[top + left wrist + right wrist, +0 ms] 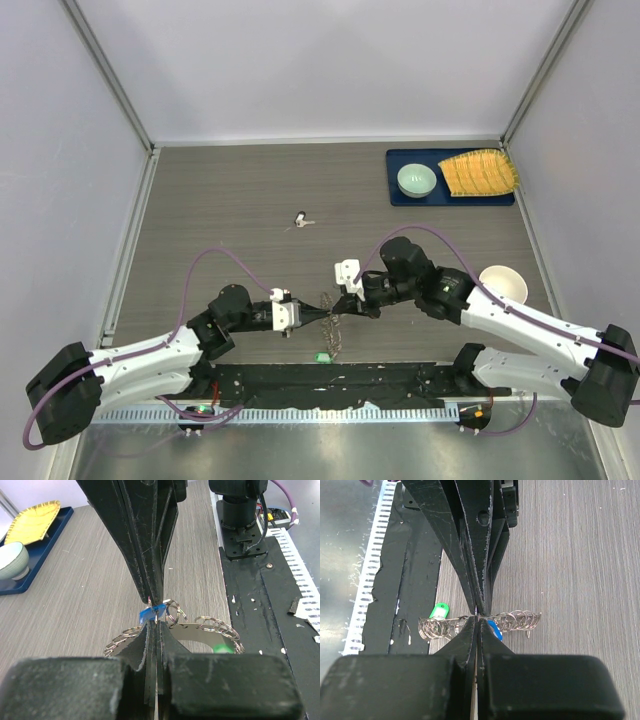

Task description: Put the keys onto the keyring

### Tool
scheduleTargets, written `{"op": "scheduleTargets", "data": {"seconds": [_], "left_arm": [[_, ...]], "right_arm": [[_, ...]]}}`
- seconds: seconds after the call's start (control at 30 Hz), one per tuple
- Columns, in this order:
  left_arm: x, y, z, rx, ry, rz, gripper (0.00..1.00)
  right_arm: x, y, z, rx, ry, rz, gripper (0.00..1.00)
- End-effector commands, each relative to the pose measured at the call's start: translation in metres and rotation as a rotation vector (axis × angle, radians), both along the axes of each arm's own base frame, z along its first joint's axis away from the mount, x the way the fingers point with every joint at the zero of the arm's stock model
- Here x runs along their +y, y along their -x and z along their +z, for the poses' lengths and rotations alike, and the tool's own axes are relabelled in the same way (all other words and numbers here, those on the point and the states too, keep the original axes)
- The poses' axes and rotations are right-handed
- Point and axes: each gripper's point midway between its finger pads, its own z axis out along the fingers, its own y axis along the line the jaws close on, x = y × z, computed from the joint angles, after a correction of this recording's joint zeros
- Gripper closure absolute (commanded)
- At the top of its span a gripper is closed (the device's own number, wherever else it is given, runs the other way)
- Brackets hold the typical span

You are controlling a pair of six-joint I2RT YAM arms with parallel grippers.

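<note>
The keyring (331, 338) is held up off the table between my two grippers, its rim strung with small wire rings (210, 625). Seen edge-on in the right wrist view, the keyring (520, 620) runs left to right. My left gripper (323, 314) is shut on its rim, fingertips (150, 635) pressed together. My right gripper (339, 307) meets it tip to tip and is shut at the same spot, where the blue key (146, 615) (495, 629) sticks out beside its fingers. The green key (322, 356) (439, 611) hangs at the ring's near end.
A navy tray (396, 193) at the back right carries a green bowl (417, 180) and a yellow ribbed dish (480, 172). A white bowl (503, 283) sits beside the right arm. A small loose key-like piece (300, 218) lies mid-table. A black mat (330, 385) lines the near edge.
</note>
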Motion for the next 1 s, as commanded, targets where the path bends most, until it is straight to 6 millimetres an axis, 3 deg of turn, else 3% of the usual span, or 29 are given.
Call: {"op": "scheduleTargets", "data": {"seconds": [0.0,0.4,0.97], "left_arm": [[-0.0061,-0.001,0.0374,-0.067,0.105,-0.013,1.0],[-0.0066,-0.0016,0.0354,-0.062,0.1,-0.012,1.0],[-0.0063,-0.0016,0.0371,-0.065,0.105,-0.01,1.0]], "right_arm": [[0.0052,0.0014,0.0119,-0.02,-0.038,0.023,0.99],[0.0029,0.0017,0.0196,-0.04,-0.063,0.012,0.99],[0.0049,0.0026,0.0115,-0.017,-0.041,0.025,0.99]]}}
